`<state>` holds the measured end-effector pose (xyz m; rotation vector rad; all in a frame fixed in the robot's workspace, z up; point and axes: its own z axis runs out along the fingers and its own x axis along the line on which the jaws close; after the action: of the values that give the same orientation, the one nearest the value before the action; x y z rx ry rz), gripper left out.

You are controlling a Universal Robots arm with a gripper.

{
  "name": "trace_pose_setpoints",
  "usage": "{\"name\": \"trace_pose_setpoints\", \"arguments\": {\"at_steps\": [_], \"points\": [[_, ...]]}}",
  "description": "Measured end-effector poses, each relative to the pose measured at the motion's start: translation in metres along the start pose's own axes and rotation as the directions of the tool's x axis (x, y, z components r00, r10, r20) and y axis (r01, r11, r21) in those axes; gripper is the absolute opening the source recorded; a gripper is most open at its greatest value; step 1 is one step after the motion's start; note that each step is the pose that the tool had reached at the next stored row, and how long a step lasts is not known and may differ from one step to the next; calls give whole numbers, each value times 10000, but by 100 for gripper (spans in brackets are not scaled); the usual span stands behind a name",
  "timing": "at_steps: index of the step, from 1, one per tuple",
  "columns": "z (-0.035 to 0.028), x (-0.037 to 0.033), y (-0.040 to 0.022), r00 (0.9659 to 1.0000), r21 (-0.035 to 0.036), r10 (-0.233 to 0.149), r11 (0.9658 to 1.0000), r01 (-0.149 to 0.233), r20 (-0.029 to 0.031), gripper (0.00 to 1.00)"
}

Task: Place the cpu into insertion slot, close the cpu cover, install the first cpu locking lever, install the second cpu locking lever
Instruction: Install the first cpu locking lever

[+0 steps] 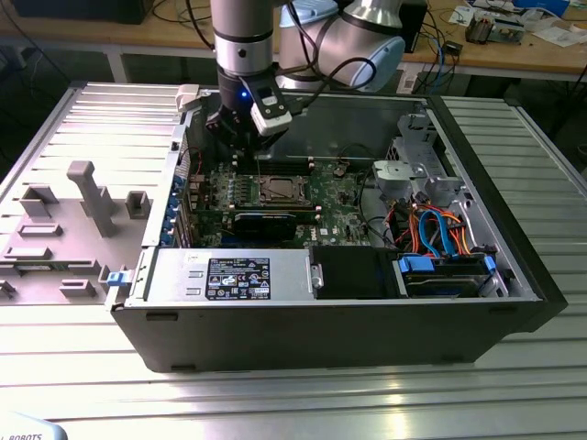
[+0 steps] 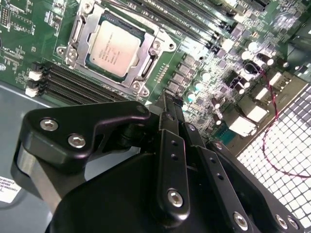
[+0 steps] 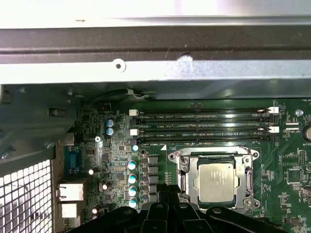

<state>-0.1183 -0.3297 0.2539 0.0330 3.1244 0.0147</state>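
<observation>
While the hand hangs narrow, empty, cpu lies flat, top up, in insertion slot

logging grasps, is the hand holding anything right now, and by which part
Nothing is held: the hand is shut and empty, with the cpu lying apart from it.

I get bright, even overhead light, and pale glare streaks the ribbed metal table. In the first wrist view the case flange shines pale. In the second wrist view the mesh panel flares white and the cpu glints softly.
</observation>
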Motion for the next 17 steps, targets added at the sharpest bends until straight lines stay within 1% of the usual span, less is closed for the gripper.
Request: {"name": "trace_pose_setpoints", "arguments": {"at_steps": [4, 6, 10, 17], "points": [[1, 1, 65, 10000, -1, -8, 10000, 8, 0, 11], [1, 3, 118, 10000, 0, -27, 10000, 27, -1, 11], [2, 4, 175, 10000, -2, -66, 10000, 66, -1, 11], [2, 1, 208, 10000, -2, -100, 10000, 100, 7, 11]]}}
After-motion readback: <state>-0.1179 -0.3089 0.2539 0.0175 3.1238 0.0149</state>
